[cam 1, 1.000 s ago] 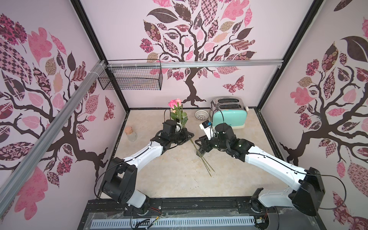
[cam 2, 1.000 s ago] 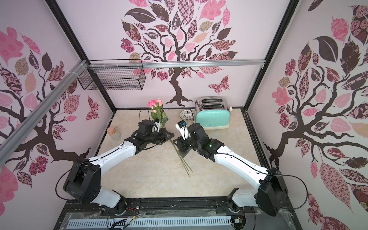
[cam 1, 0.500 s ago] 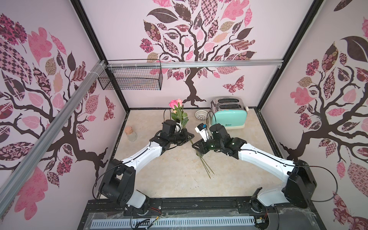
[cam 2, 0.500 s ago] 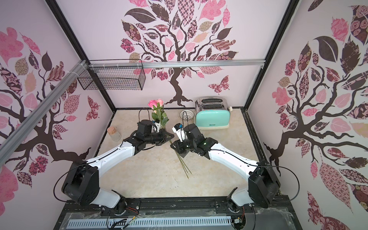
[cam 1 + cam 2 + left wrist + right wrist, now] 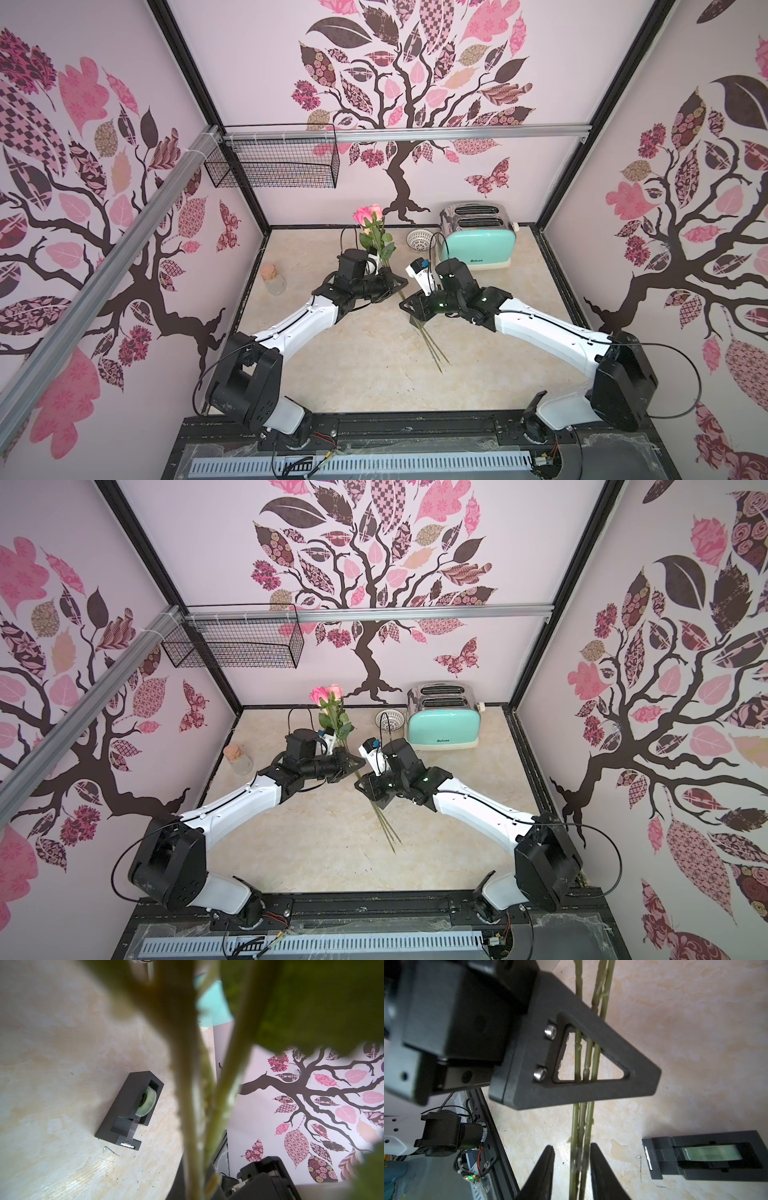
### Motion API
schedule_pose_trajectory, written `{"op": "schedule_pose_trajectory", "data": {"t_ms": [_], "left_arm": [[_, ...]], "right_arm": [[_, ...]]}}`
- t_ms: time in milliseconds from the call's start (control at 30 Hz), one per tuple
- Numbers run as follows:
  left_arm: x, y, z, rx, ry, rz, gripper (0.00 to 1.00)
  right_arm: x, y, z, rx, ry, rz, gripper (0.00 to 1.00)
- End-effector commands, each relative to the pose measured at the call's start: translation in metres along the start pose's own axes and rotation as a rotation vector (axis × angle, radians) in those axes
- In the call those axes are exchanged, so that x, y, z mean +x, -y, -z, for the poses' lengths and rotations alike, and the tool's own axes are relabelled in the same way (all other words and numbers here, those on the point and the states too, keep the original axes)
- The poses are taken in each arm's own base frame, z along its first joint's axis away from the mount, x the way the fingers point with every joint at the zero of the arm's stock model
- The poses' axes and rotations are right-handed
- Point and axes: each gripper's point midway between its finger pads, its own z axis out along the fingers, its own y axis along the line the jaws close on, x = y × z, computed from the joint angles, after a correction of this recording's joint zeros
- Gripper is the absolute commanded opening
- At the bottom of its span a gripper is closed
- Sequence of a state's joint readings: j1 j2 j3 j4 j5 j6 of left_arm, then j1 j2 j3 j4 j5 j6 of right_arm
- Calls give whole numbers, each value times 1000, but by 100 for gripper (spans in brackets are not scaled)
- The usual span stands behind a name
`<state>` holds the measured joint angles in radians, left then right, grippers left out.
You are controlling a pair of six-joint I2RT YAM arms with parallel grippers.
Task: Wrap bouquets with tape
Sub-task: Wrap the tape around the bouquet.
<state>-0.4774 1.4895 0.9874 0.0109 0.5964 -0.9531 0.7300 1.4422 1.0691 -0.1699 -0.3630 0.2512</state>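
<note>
L gripper [image 5: 395, 283]: shut tight on bouquet [image 5: 376, 240] stems, just below leaves; blooms up, toward back wall.
R gripper [image 5: 572, 1148]: jaws partly open, one each side of stems lower down; not clamped.
Stem ends: slant down to table [image 5: 365, 386], btwn the arms.
Tape dispenser [image 5: 128, 1107]: flat on table near stems, apart from both grippers; strip end at cutter.

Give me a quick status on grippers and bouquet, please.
Left gripper shut on bouquet stems. Right gripper open, straddling stems. Tape dispenser on table, nothing blocking.
</note>
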Motion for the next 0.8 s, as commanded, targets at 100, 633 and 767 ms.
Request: {"op": "schedule_pose_trajectory", "data": {"t_ms": [100, 633, 767], "left_arm": [[-3, 20, 1, 81, 1, -35, 0], [0, 24, -2, 131, -25, -33, 0], [-3, 29, -1, 149, -10, -46, 0]], "right_arm": [[-9, -24, 1, -139, 25, 15, 28], [-20, -43, 26, -432, 83, -113, 15], [-19, -41, 27, -421, 80, -104, 2]]}}
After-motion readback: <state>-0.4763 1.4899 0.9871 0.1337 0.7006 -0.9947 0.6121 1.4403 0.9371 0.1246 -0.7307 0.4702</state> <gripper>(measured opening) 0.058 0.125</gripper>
